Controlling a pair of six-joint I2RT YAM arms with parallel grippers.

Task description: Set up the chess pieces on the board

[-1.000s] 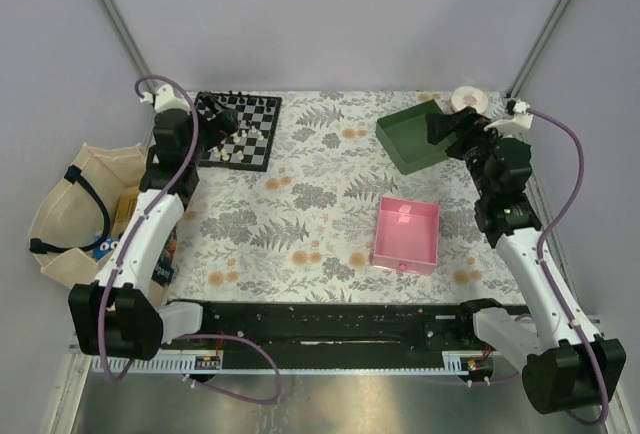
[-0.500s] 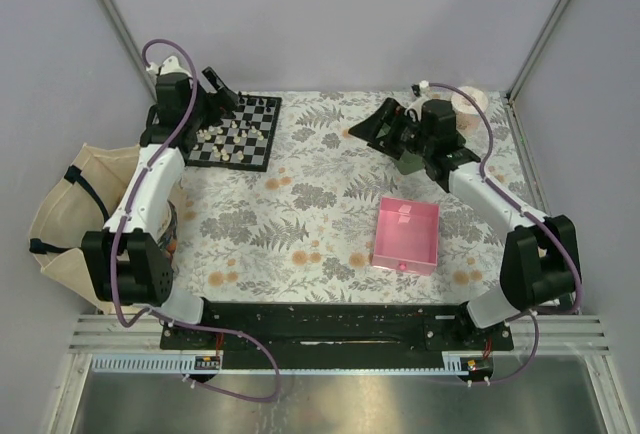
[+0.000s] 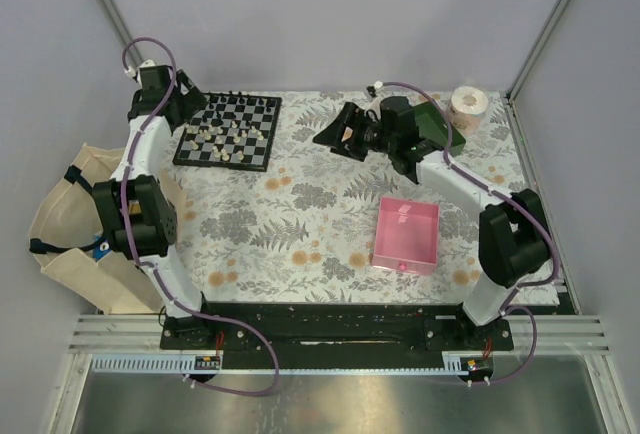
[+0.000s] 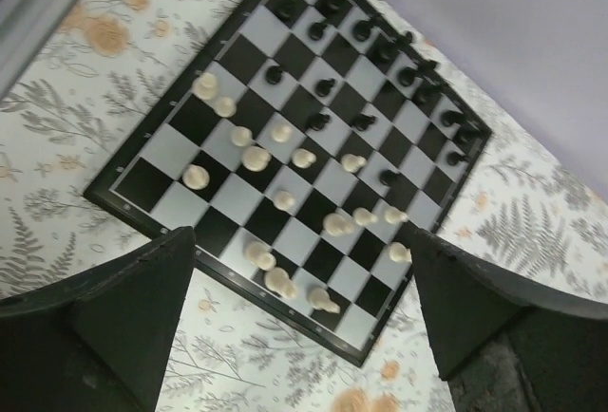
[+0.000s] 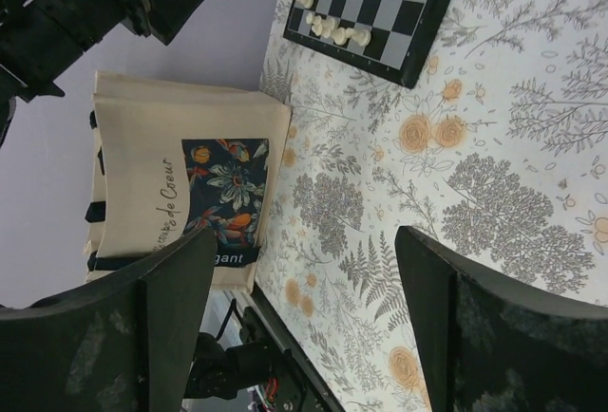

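The board (image 3: 230, 132) lies at the table's back left. Black chess pieces (image 4: 380, 51) stand along its far side, several of them further forward toward the middle. Cream-white chess pieces (image 4: 285, 200) stand scattered over its near half. My left gripper (image 3: 186, 106) hovers open and empty just off the board's left edge; its wrist view looks down on the board (image 4: 313, 137) between its fingers (image 4: 123, 317). My right gripper (image 3: 335, 134) is open and empty above the table's back middle, right of the board. Its wrist view shows the board's corner (image 5: 380, 4) far ahead.
A green tray (image 3: 445, 132) sits behind the right arm, with a tape roll (image 3: 469, 104) beside it. A pink tray (image 3: 407, 235) lies right of centre. A cream tote bag (image 3: 60, 224) lies off the table's left edge and also shows in the right wrist view (image 5: 171, 184).
The left arm has pulled its gripper back left off the board. The right arm has swung left from over the green tray to the table's back middle.
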